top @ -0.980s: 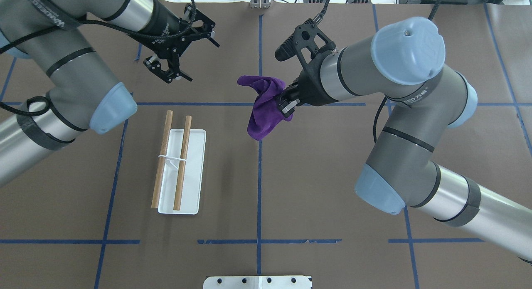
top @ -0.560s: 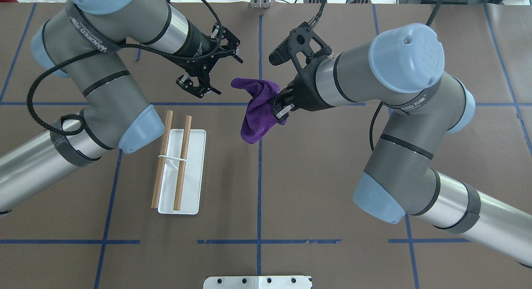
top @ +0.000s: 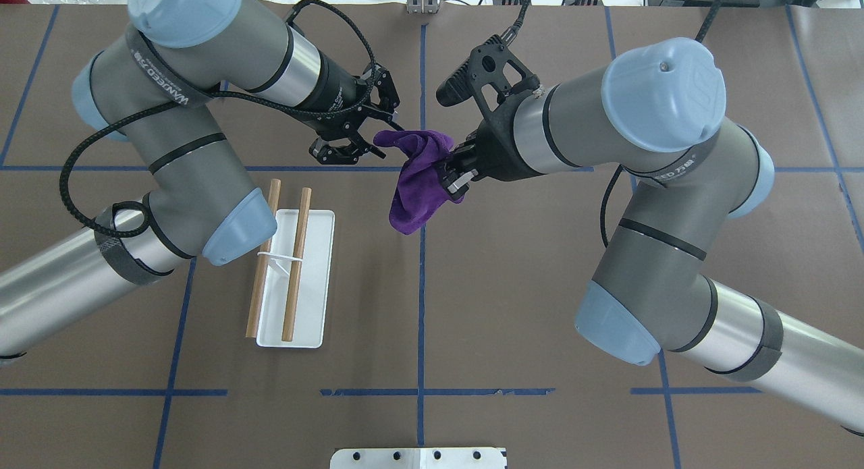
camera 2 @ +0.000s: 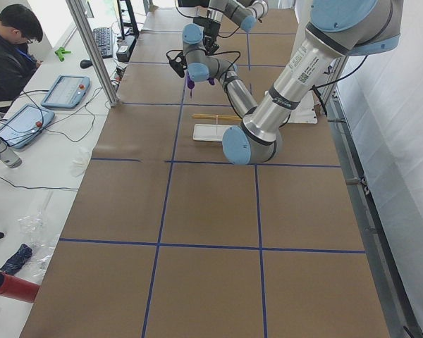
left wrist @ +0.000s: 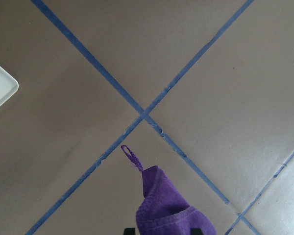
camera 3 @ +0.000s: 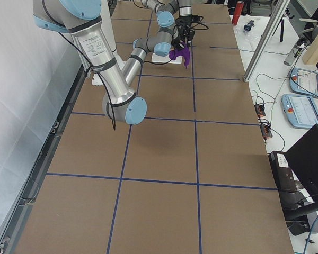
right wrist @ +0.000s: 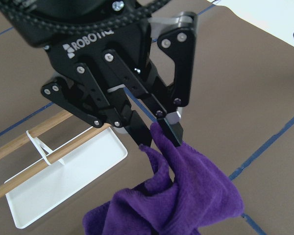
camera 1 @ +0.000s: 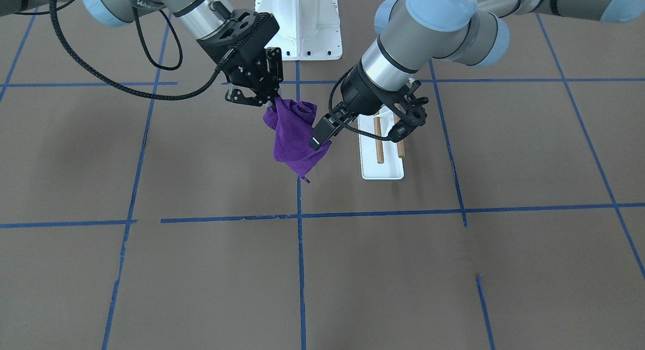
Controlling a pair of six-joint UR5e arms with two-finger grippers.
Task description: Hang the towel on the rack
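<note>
The purple towel (top: pixel 413 196) hangs in the air over the table's middle, bunched in my shut right gripper (top: pixel 453 175). It also shows in the front view (camera 1: pixel 289 143). My left gripper (top: pixel 388 142) has its fingers (right wrist: pixel 170 128) a narrow gap apart, on either side of the towel's upper corner (right wrist: pixel 159 147). The left wrist view shows the towel (left wrist: pixel 166 208) and its small loop low between the fingertips. The rack (top: pixel 295 263), two brown rods over a white base (top: pixel 317 287), stands bare on the table, left of the towel and apart from both grippers.
The white robot pedestal (camera 1: pixel 302 22) is bolted at the table's near edge (top: pixel 418 457). Blue tape lines cross the brown table. My left forearm passes over the rack's far end (top: pixel 236 236). An operator (camera 2: pixel 10 42) sits at a side bench.
My left arm has swung right and its gripper has come up to the towel's upper corner. The right gripper, still holding the towel, has shifted slightly left.
</note>
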